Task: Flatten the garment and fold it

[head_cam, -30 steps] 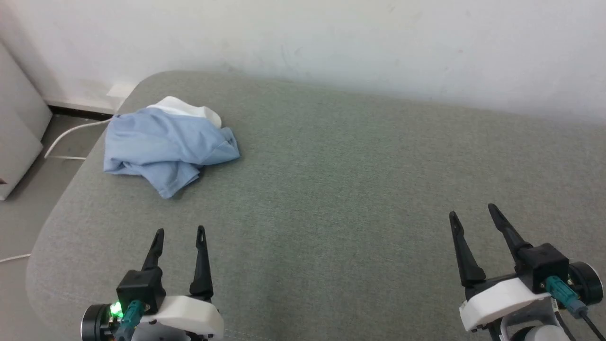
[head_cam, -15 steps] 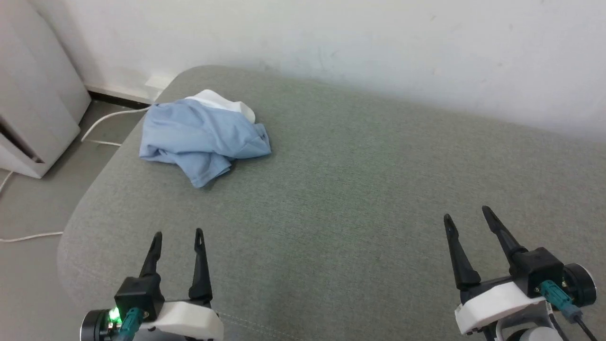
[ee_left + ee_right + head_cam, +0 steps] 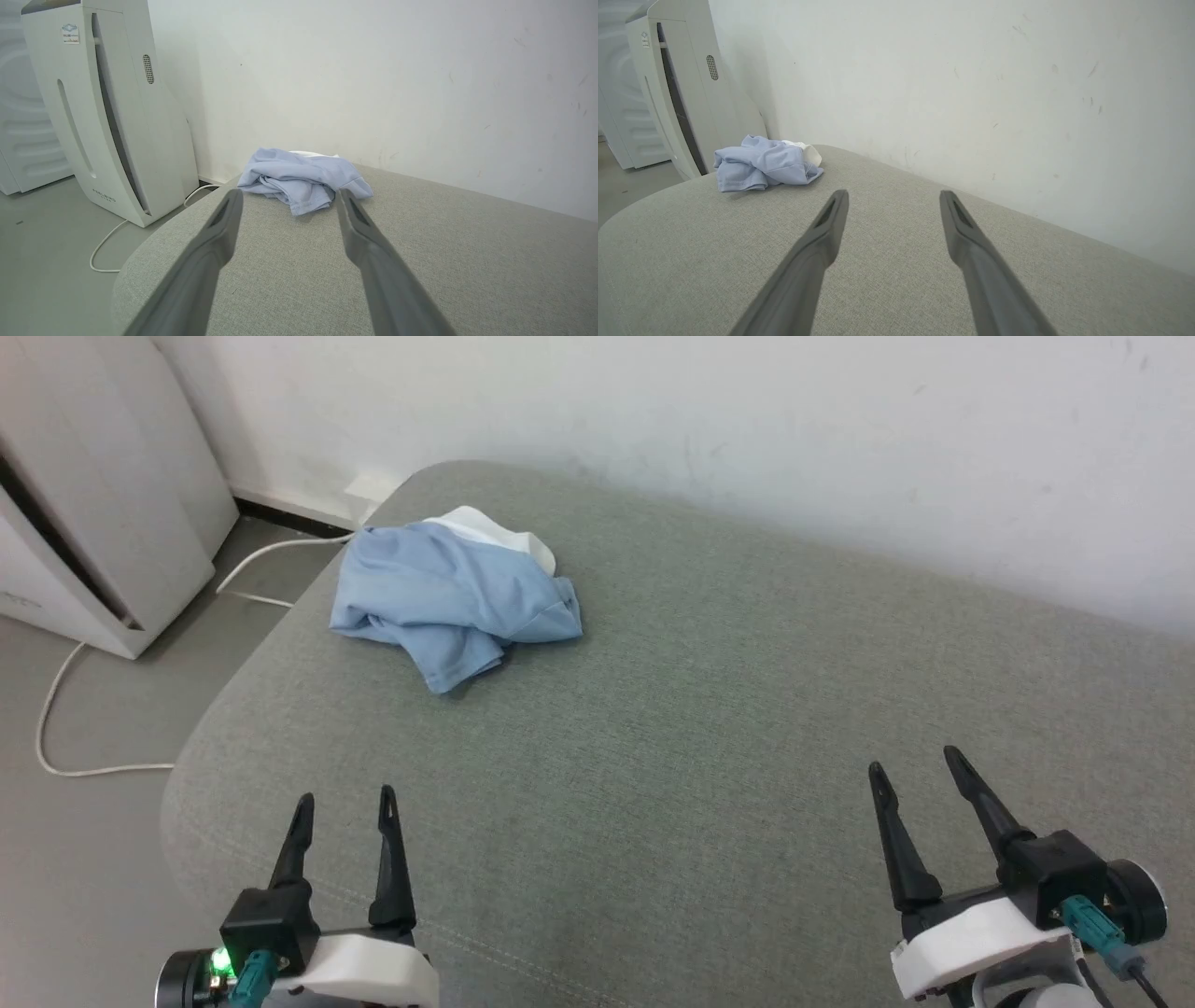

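Note:
The garment [image 3: 453, 602] is a light-blue shirt with a white part at its far edge, lying crumpled near the far left corner of the grey-green cushioned surface [image 3: 709, 709]. It appears ahead between the fingers in the left wrist view as a blue heap [image 3: 301, 179], and at the left in the right wrist view [image 3: 761, 163]. My left gripper [image 3: 344, 800] hovers open at the lower left, well short of the garment. My right gripper [image 3: 912, 761] hovers open at the lower right, far from it. Both hold nothing.
A white wall [image 3: 747, 448] runs behind the surface. A white appliance [image 3: 84, 523] stands on the floor at the left, with a white cable [image 3: 75, 709] trailing beside the surface's rounded left edge.
The head camera has turned left, so the whole picture shifted right and the appliance came further into view. The garment lies as before; both grippers stay open.

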{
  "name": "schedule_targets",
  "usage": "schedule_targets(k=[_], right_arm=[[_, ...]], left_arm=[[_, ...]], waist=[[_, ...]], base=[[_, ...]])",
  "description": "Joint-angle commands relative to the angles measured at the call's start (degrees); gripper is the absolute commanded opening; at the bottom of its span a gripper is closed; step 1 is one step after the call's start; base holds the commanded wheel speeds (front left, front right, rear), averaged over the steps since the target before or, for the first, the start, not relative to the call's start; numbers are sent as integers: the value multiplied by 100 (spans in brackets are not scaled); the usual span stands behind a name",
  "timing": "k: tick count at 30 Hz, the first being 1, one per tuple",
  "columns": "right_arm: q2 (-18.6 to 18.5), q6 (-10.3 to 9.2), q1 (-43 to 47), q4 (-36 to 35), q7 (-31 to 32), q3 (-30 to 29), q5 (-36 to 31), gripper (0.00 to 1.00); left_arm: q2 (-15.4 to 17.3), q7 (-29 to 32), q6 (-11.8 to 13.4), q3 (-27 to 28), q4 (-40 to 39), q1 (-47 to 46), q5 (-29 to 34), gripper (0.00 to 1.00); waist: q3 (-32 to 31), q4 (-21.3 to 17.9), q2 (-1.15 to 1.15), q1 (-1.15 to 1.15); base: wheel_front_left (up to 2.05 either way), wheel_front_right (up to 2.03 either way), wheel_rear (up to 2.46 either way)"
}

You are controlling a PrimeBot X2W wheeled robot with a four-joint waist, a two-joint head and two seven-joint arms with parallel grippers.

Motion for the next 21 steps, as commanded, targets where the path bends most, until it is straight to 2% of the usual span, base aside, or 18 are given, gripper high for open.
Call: schedule_targets(k=[1, 21], right_arm=[[17, -9, 46, 17, -54, 11, 39, 100], [21, -11, 43, 204, -293, 80, 161, 100]], left_arm=[[32, -53, 52, -15, -23, 96, -15, 100], [39, -292, 154, -61, -87, 213, -92, 100]], waist=[[-14, 58, 0, 0], [-35, 570, 0, 0]], base=[[0, 0, 0], [0, 0, 0]])
